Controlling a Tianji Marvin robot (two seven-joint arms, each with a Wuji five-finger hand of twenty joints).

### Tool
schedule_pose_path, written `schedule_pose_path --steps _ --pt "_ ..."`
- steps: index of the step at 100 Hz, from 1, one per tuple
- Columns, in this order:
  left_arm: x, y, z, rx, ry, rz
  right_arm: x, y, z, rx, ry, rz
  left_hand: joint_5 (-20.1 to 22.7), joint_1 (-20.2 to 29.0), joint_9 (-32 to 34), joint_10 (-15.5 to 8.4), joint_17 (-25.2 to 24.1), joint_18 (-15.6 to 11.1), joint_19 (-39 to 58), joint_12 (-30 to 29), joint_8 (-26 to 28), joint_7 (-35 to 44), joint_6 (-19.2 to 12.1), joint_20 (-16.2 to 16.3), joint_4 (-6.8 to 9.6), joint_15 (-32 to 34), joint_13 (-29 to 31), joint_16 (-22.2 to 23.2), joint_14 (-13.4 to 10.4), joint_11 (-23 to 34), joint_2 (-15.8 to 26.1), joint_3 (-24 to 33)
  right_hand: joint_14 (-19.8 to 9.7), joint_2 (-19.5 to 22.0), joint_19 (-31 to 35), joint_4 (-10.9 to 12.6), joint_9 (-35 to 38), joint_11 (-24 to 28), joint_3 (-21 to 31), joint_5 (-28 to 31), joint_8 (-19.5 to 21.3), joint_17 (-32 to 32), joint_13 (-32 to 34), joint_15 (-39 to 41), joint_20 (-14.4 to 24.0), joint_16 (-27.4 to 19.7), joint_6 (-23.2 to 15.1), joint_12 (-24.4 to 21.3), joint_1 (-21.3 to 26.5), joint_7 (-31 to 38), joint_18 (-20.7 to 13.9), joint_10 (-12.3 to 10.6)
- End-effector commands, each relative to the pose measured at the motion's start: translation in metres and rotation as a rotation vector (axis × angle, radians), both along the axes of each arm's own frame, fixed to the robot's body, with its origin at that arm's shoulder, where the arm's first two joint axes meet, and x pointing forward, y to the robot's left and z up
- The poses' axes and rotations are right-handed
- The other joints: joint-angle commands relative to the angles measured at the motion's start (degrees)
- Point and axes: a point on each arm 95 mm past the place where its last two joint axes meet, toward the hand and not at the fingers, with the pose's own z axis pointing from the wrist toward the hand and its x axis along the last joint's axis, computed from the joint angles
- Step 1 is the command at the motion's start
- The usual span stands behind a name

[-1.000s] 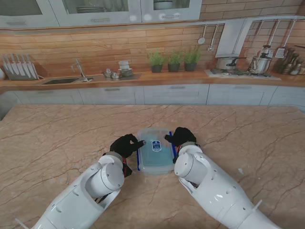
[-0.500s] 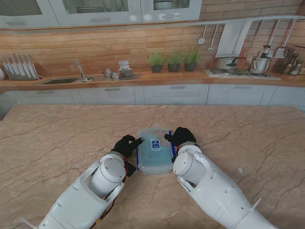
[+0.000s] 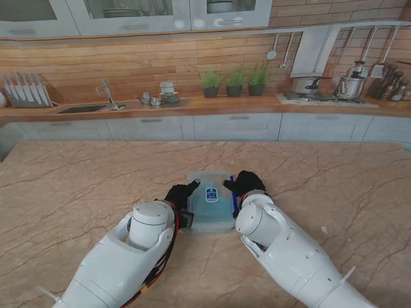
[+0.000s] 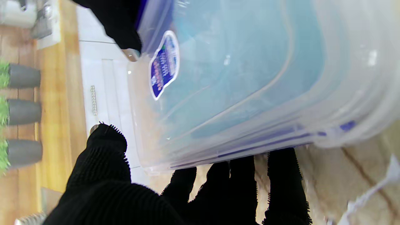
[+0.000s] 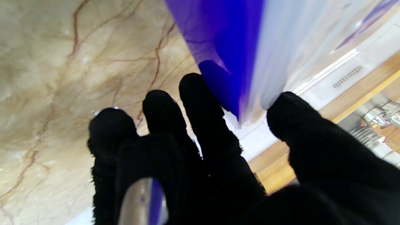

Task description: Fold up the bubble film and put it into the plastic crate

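Two black-gloved hands sit on either side of a clear plastic box (image 3: 210,201) in the middle of the marble table (image 3: 77,186). The box has a see-through lid with a small blue sticker (image 3: 211,195) on top and blue clips on its sides. The left hand (image 3: 182,194) is pressed against the left side of the box. From the left wrist, its fingers (image 4: 281,181) lie along the bottom edge of the box and its thumb is up and apart. The right hand (image 3: 243,182) grips the right side of the box. From the right wrist, its thumb is on one side of the blue clip (image 5: 229,47) and its fingers (image 5: 203,103) on the other side. The bubble film cannot be made out; the lid is cloudy, so what is inside the box cannot be told.
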Motion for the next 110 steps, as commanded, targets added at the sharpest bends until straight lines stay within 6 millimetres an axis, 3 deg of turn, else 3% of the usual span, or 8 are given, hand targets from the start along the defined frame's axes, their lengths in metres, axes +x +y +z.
schedule_pose_path --steps 1,27,37,47,55,77,93,110 --pt "-0.018 -0.012 -0.019 -0.036 0.068 -0.028 -0.002 0.006 0.0 0.014 0.005 0.012 1.2 2.6 -1.5 -0.2 -1.6 0.4 -2.5 -2.1 -2.7 -3.2 -6.3 -0.6 2.39 -3.5 1.2 -2.6 11.9 -3.4 0.4 0.1 -2.3 1.4 4.3 2.0 6.4 7.5 2.0 0.8 0.1 -0.4 -1.0 3.6 -0.4 -0.1 -8.8 0.6 3.0 -0.5 -0.6 3.3" --pt "-0.015 -0.007 -0.015 -0.007 0.037 0.008 -0.003 0.006 -0.001 0.013 0.014 0.004 1.2 3.4 -0.7 0.7 0.5 -1.3 7.6 0.2 -1.9 -6.1 -4.7 4.5 4.13 8.3 5.8 8.0 9.6 0.8 -6.6 5.4 -1.9 1.6 4.2 2.0 6.1 7.4 1.9 0.7 0.3 -0.8 -1.0 3.4 -0.4 -0.4 -8.9 0.5 2.9 -0.7 -0.6 3.3" --pt "-0.014 -0.003 -0.014 0.034 0.029 0.046 -0.004 0.006 -0.002 0.013 0.019 0.0 1.0 0.7 -0.8 0.6 0.6 -1.5 8.0 -0.1 -5.3 -13.5 -5.0 6.2 3.56 10.3 5.1 11.9 9.2 0.1 -11.3 14.4 -1.8 1.7 4.1 2.0 5.9 7.3 1.8 0.5 0.3 -1.2 -1.0 3.2 -0.4 -0.5 -9.1 0.5 2.8 -0.8 -0.5 3.4" --pt "-0.012 0.0 -0.014 0.094 0.007 0.082 -0.005 0.006 -0.003 0.013 0.022 -0.003 0.6 -2.6 -0.6 2.2 3.7 -0.3 10.9 1.0 -5.3 -17.2 -3.8 13.9 1.83 16.8 8.2 18.4 8.8 2.2 -16.3 24.9 -1.5 1.8 4.0 2.0 5.8 7.2 1.7 0.5 0.4 -1.4 -1.0 3.0 -0.4 -0.6 -9.1 0.5 2.8 -0.8 -0.4 3.4" --pt "-0.01 0.003 -0.013 0.096 0.014 0.104 -0.005 0.006 -0.004 0.011 0.024 -0.005 0.3 -3.6 -0.4 3.3 7.8 -0.1 14.0 3.0 -5.0 -19.1 -3.1 24.7 1.24 23.8 12.8 25.9 7.7 5.8 -19.2 29.9 -1.3 1.9 3.9 2.1 5.7 7.1 1.7 0.5 0.4 -1.6 -1.0 2.9 -0.3 -0.7 -9.1 0.4 2.7 -0.9 -0.4 3.4" --pt "-0.008 0.007 -0.011 0.09 0.029 0.114 -0.006 0.006 -0.004 0.01 0.029 -0.006 1.7 -4.2 3.1 4.5 13.4 0.2 17.9 6.7 -5.1 -18.8 -0.1 32.0 0.64 32.2 20.1 31.6 5.5 13.0 -21.9 33.3 -0.7 1.9 3.6 2.1 5.5 6.8 1.6 0.4 0.6 -2.2 -1.0 2.4 -0.3 -1.0 -9.1 0.2 2.8 -1.0 -0.1 3.4" --pt "-0.008 0.01 -0.01 0.063 0.06 0.071 -0.006 0.006 -0.004 0.011 0.03 -0.009 10.8 -4.0 10.0 5.4 15.3 1.6 19.0 8.4 -4.1 -12.0 3.9 34.6 0.26 34.0 22.7 33.6 6.0 14.9 -22.4 32.2 -0.4 1.9 3.4 2.1 5.4 6.6 1.6 0.4 0.6 -2.6 -1.1 2.1 -0.3 -1.3 -9.3 0.1 2.7 -1.1 -0.1 3.4" --pt "-0.008 0.013 -0.01 0.081 0.046 0.015 -0.006 0.006 -0.004 0.011 0.031 -0.011 30.6 -2.5 21.3 4.0 17.0 4.6 18.0 10.5 11.0 22.4 1.5 33.2 -0.21 31.6 25.7 32.0 9.3 15.4 -19.0 27.7 0.1 2.0 2.9 2.1 5.1 6.1 1.5 0.2 0.7 -3.1 -1.1 1.5 -0.3 -1.6 -9.5 -0.2 2.6 -1.2 0.1 3.3"
